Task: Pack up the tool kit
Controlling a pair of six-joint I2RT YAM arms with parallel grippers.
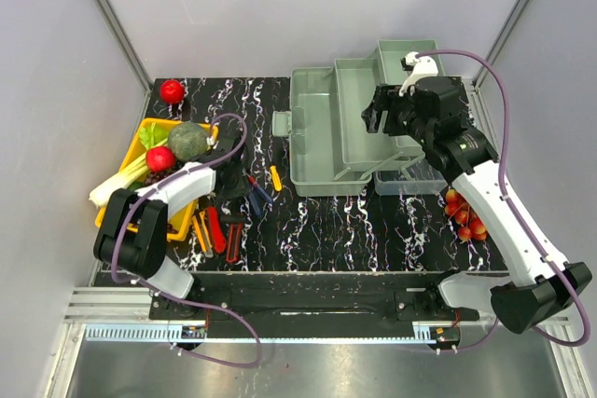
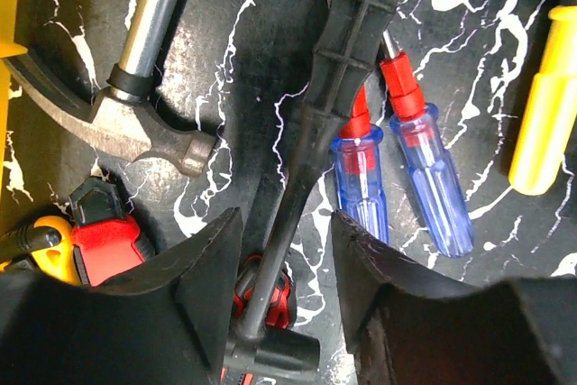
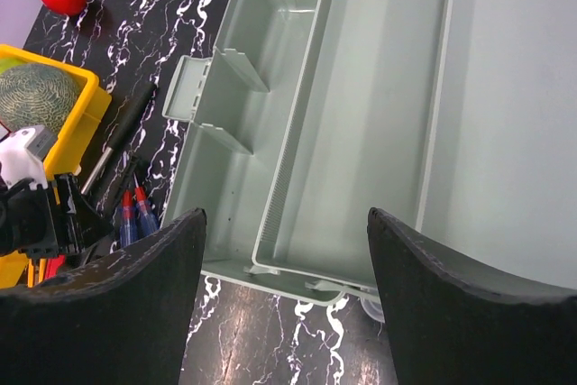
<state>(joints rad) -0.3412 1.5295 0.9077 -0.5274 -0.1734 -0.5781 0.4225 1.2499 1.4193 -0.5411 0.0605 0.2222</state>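
Across our black marbled counter [image 1: 373, 221] we see the toolbox [image 1: 322, 137] open at centre with nothing packed, our right claw [image 3: 285, 223] wide and empty above it, and, left of it, our left claw [image 2: 284, 218] half-wide astride a black-handled tool [image 2: 347, 33] among the loose screwdrivers [image 2: 433, 187].

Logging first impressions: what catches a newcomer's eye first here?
The open pale green toolbox fills the table's back, from the centre rightward, the right gripper hovering over it, jaws open. At the left, the left gripper sits low over hand tools, jaws straddling a black tool beside two blue-handled screwdrivers.
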